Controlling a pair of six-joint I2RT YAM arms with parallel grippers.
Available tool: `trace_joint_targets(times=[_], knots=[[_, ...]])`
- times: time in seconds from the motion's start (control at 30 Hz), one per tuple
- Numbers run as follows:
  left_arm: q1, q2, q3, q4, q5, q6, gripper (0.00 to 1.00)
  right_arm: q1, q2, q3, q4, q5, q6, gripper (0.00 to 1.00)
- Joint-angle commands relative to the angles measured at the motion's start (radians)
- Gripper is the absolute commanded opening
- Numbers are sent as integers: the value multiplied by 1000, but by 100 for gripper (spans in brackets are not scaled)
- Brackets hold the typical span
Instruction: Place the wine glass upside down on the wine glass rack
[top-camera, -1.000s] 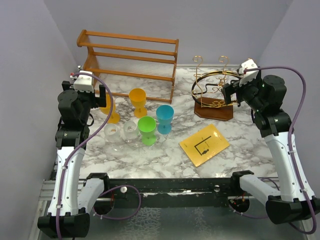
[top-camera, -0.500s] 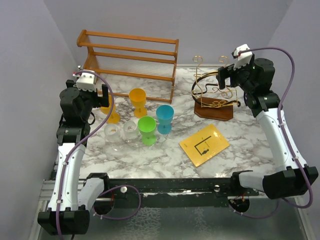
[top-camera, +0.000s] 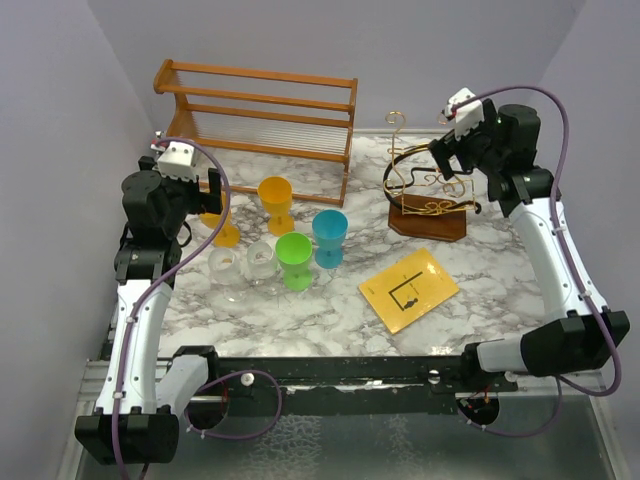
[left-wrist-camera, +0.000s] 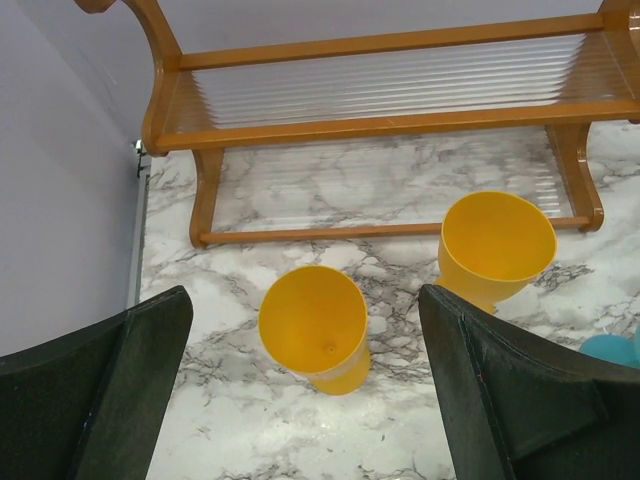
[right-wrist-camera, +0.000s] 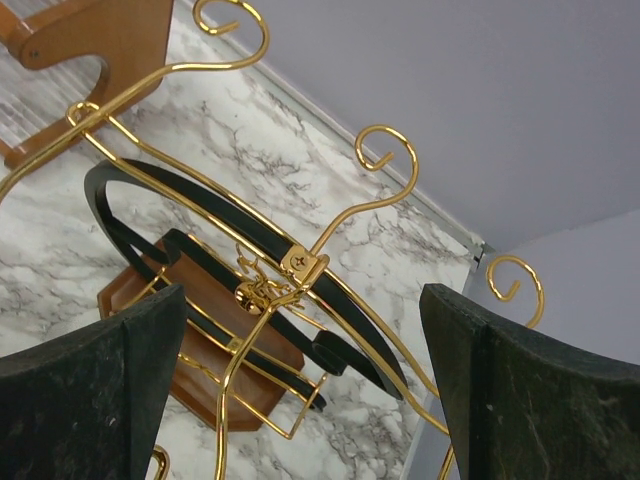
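At one o'clock on the bench (top-camera: 320, 305): gold wire wine glass rack (top-camera: 425, 190), dark hoop, brown wooden base, no glass hung. Right tool (right-wrist-camera: 300, 295) beside it, jaws apart, empty. At ten o'clock: yellow plastic wine glass (left-wrist-camera: 313, 325), upright, below left tool (left-wrist-camera: 300, 300), jaws apart, empty. Judged: grasp, inversion and hanging all outstanding.

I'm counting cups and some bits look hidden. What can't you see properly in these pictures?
Top view: the left orange cup is partly hidden behind the left arm.
Left wrist view: the blue cup is cut off by the right edge.
Top view: the two clear glasses are too small and see-through to tell which way up they stand.
Right wrist view: the wine glass rack runs off the picture's edges.
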Motion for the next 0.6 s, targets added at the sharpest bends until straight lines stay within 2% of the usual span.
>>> trace_joint_targets(times=[0.0,0.37,0.57], knots=[[8,11,25,5,56,9,99,-3,55,80,-101,-33,-92,100],[11,30,25,7,78,16,99,-4,186,219,-202,-59,-156,93],[12,31,21,9,87,19,99,-3,242,270,-233,-58,-148,85]])
